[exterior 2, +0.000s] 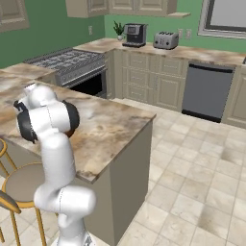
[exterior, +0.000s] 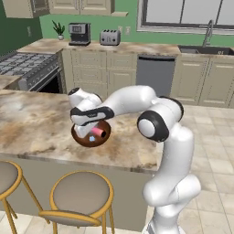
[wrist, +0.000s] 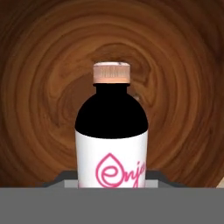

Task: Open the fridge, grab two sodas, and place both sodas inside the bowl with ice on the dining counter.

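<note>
Sitting toward the left on the dining counter (exterior: 41, 123), between the stove side and the arm's elbow: the bowl (exterior: 91, 135), reddish-brown, with something pink and pale showing inside, possibly the soda in the grip, though too small in the left base view to be sure. Hovering right over it: the gripper (exterior: 89, 129), pointing down into the bowl. Gripping a soda (wrist: 111, 140) from the hand view, a dark bottle with a white, pink-lettered label and a pinkish cap, held narrow between the jaws above the bowl's (wrist: 39, 65) wood-grain floor. Looking midway through the task: another soda still to be fetched, this bottle not yet released. Remaining, at least: letting go inside the bowl. Standing further right: the arm's white body.
</note>
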### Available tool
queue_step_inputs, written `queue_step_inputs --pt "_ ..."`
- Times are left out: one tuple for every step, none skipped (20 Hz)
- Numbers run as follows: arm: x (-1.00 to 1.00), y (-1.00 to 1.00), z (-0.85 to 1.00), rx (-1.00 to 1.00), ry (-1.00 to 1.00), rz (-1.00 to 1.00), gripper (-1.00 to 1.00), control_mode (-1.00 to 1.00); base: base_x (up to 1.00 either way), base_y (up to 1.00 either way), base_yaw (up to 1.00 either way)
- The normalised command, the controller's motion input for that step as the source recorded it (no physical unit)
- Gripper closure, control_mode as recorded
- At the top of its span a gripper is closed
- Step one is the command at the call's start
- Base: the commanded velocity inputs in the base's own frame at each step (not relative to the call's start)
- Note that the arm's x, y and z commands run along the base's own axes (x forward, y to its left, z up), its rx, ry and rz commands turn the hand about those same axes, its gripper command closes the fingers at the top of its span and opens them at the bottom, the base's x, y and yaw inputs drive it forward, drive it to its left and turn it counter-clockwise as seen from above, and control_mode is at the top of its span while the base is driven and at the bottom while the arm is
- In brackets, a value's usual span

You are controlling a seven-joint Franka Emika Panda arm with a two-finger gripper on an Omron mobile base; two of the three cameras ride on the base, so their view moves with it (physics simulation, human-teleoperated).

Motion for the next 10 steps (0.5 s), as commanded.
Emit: queue_step_inputs --pt "0.16 0.00 -0.36 -0.03 0.03 0.00 -1.00 -1.00 0.00 0.00 0.00" --pt "0.08 0.00 -0.30 -0.02 0.00 0.00 -1.00 -1.00 0.00 0.00 0.00" --pt "0.03 0.00 -0.21 0.00 0.00 0.00 -1.00 -1.00 0.00 0.00 0.00" --pt "0.10 0.00 -0.15 0.00 0.00 0.00 -1.00 -1.00 0.00 0.00 0.00" --pt "0.08 0.00 -0.09 0.00 0.00 0.00 -1.00 -1.00 0.00 0.00 0.00" --pt "0.05 0.00 -0.01 0.00 0.00 0.00 -1.00 -1.00 0.00 0.00 0.00" --pt "0.04 0.00 0.00 0.01 -0.01 0.00 -1.00 -1.00 0.00 0.00 0.00" --pt "0.02 0.00 0.00 0.03 -0.03 0.01 -1.00 -1.00 0.00 0.00 0.00" --pt "0.01 0.00 0.00 0.04 -0.03 0.02 -1.00 -1.00 0.00 0.00 0.00" --pt "0.00 0.00 0.07 0.06 -0.08 0.03 -1.00 -1.00 0.00 0.00 0.00"
